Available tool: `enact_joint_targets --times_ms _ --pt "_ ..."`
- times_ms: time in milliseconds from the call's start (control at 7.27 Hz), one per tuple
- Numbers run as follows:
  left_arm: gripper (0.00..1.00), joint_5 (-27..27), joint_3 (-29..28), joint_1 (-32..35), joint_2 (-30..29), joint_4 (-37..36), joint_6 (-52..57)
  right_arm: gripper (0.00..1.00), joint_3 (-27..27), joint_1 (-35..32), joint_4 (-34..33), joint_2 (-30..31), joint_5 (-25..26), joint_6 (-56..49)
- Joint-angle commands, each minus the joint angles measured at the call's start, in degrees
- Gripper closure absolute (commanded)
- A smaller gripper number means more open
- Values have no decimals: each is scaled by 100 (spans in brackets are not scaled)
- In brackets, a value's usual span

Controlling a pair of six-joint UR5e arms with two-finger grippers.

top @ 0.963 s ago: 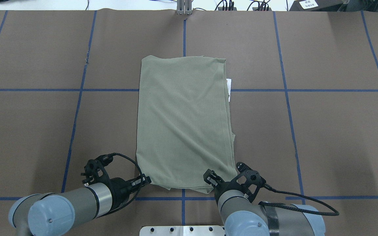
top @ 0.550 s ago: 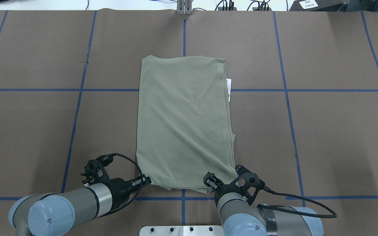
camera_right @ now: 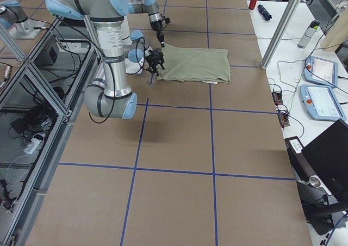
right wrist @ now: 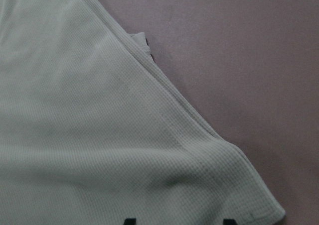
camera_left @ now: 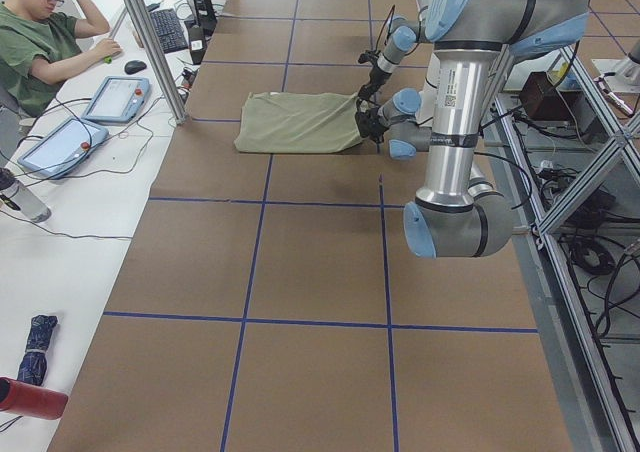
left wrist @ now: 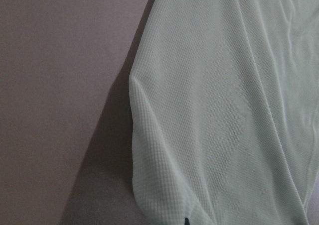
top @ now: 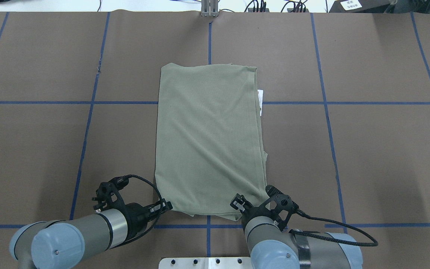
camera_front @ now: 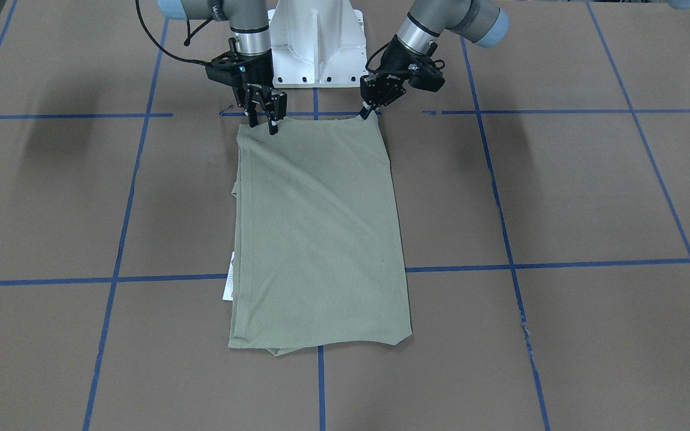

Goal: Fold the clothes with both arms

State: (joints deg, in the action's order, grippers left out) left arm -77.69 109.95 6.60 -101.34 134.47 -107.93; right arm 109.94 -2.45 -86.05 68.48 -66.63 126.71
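Observation:
The sage-green shirt [top: 209,138] lies folded into a long rectangle on the brown table, and also shows in the front view [camera_front: 318,233]. Its white hang tag [top: 260,101] sticks out at one side. My left gripper [top: 164,205] is at the shirt's near left corner and is shut on it; the left wrist view shows that corner [left wrist: 149,185] raised, with a shadow under it. My right gripper [top: 237,207] is at the near right corner. Its fingertips [right wrist: 128,221] stand apart, open, with the corner's cloth [right wrist: 199,175] between them.
The white base pedestal [camera_front: 315,36] stands just behind the shirt's near edge. Blue tape lines [top: 88,102] grid the table. An operator [camera_left: 40,42] sits at a side bench with tablets [camera_left: 115,97]. More pendants [camera_right: 321,102] lie on the opposite bench.
My right gripper has lowered slightly onto the shirt's near right corner. The left arm and the shirt have not moved.

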Motion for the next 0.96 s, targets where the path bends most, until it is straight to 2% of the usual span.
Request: enact_joint_targets --times_ms 0,138,275,413,825 --pt "100 0 17 8 0 0 0 40 -173 -54 10 -168 1 3" --pt "100 0 26 8 0 0 9 46 -192 -63 10 -169 1 11" --pt "100 0 26 8 0 0 0 78 -192 -106 10 -238 1 133" --pt "100 0 26 8 0 9 9 100 -183 -124 10 -248 1 204" --pt "100 0 26 -1 -9 9 9 100 -139 -142 -16 -239 1 187"
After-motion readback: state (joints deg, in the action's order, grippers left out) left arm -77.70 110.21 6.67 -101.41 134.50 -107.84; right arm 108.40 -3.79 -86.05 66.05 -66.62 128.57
